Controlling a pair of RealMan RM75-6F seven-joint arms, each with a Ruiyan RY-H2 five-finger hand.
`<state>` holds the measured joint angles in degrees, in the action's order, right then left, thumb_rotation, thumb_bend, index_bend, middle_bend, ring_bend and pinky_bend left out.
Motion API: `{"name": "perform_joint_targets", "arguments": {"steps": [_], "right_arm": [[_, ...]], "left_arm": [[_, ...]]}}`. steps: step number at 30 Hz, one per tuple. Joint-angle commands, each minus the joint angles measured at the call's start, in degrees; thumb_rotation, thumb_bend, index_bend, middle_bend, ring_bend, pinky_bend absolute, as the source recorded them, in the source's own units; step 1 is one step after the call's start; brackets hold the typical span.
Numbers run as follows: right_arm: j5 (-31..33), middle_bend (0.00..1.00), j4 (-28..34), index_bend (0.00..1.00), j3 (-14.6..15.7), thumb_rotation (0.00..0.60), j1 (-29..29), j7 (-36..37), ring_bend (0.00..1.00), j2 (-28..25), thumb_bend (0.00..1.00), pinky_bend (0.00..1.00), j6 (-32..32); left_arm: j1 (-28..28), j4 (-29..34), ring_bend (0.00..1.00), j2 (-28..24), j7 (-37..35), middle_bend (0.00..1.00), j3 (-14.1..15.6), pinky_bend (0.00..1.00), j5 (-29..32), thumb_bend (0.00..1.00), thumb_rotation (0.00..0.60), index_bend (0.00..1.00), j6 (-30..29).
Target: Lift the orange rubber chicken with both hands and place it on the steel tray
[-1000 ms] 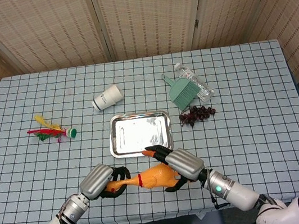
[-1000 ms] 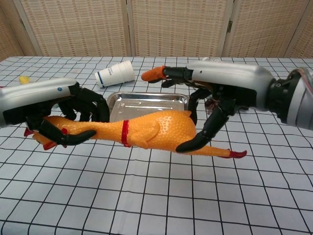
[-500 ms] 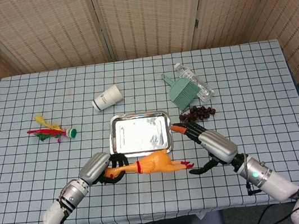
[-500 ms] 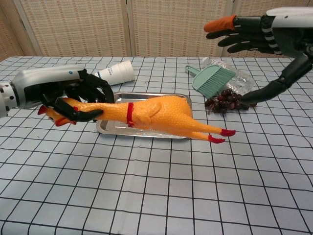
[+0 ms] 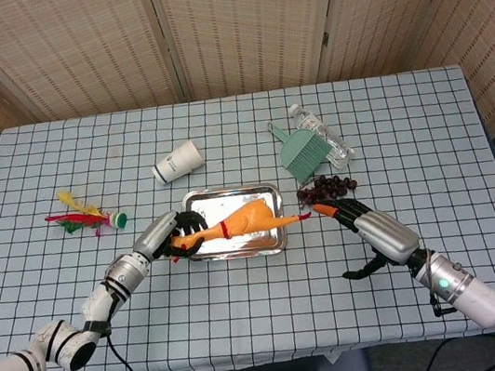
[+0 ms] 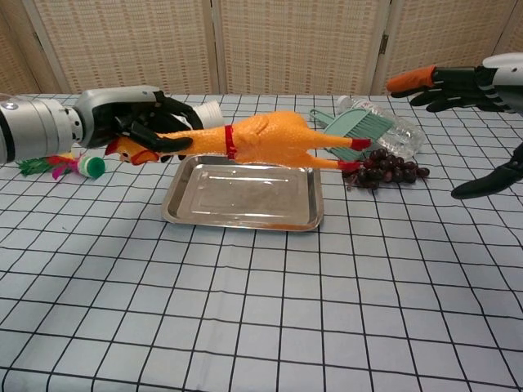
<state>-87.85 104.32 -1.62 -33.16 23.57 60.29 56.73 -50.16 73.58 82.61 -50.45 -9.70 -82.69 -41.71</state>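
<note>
The orange rubber chicken (image 6: pixel 261 135), pebbled in texture with a red band at its neck and red feet (head toward the table's left side), hangs nearly level in the air above the shiny rectangular steel tray (image 6: pixel 176 198), which lies flat on the checked cloth.

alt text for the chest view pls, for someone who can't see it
The robot's left hand holds an orange rubber chicken by the neck above a steel tray on a checked table. The right hand is open at the far right, holding nothing.

right hand (image 6: pixel 470 90) — cropped at frame edge
</note>
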Motion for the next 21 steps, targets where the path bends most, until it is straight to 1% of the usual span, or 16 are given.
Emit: {"name": "perform_joint_targets", "arguments": {"steps": [1, 2, 3, 5, 9, 15, 16, 18, 19, 21], "right_arm": [[0.3, 0.00, -0.6, 0.00, -0.3, 0.600, -0.2, 0.0, 0.00, 0.4, 0.04, 0.00, -0.3], [0.4, 0.00, -0.7, 0.00, -0.3, 0.600, -0.2, 0.0, 0.00, 0.5, 0.04, 0.00, -0.3], [0.7, 0.00, -1.3, 0.00, -0.3, 0.600, -0.3, 0.0, 0.00, 0.9, 0.04, 0.00, -0.7], [1.1, 0.00, -2.0, 0.00, -0.5, 0.600, -0.5, -0.2, 0.00, 1.6, 0.04, 0.00, -1.1], [1.3, 0.00, -2.4, 0.00, -0.7, 0.600, -0.5, -0.5, 0.00, 2.2, 0.04, 0.00, -1.1], [1.7, 0.00, -1.5, 0.00, -1.2, 0.600, -1.4, 0.2, 0.00, 2.0, 0.04, 0.00, -2.5], [1.7, 0.00, -1.4, 0.00, -1.3, 0.600, -1.4, 0.0, 0.00, 2.0, 0.04, 0.00, -2.4], [1.9, 0.00, -1.4, 0.00, -1.4, 0.600, -1.3, -0.2, 0.00, 2.2, 0.04, 0.00, -2.3], [2.0, 0.00, -1.4, 0.00, -1.4, 0.600, -1.3, -0.3, 0.00, 2.2, 0.04, 0.00, -2.3], [2.4, 0.00, -1.7, 0.00, -1.4, 0.600, -1.2, -0.4, 0.00, 2.3, 0.04, 0.00, -2.4]], "left_arm": [[-2.5, -8.1, 0.63, 4.8, -4.8, 0.72, -0.1, 0.91, -1.2, 0.72, 0.600, 0.82, 1.9], [-2.5, -8.7, 0.63, 5.1, -4.9, 0.72, 0.0, 0.89, -1.3, 0.71, 0.600, 0.82, 1.9], [-2.7, -12.0, 0.63, 6.8, -5.1, 0.72, 0.4, 0.86, -1.3, 0.71, 0.600, 0.82, 1.9], [-2.7, -16.2, 0.62, 9.5, -5.2, 0.73, 0.6, 0.76, -1.2, 0.68, 0.600, 0.81, 1.3], [-2.9, -22.0, 0.61, 12.9, -5.8, 0.73, 1.8, 0.64, -1.9, 0.66, 0.600, 0.78, 0.7], [-3.2, -26.5, 0.60, 14.7, -8.7, 0.73, 4.1, 0.62, -3.8, 0.67, 0.600, 0.75, 0.4], [-3.3, -27.1, 0.58, 14.9, -9.1, 0.71, 4.6, 0.59, -4.3, 0.65, 0.600, 0.73, 0.3], [-3.6, -28.1, 0.52, 15.1, -10.3, 0.63, 5.7, 0.54, -5.6, 0.61, 0.600, 0.63, 0.0], [-3.7, -28.5, 0.47, 15.2, -10.7, 0.57, 6.0, 0.52, -6.0, 0.60, 0.600, 0.55, -0.5], [-3.7, -29.5, 0.42, 15.6, -11.8, 0.50, 6.3, 0.49, -6.6, 0.58, 0.600, 0.44, -1.8]]}}
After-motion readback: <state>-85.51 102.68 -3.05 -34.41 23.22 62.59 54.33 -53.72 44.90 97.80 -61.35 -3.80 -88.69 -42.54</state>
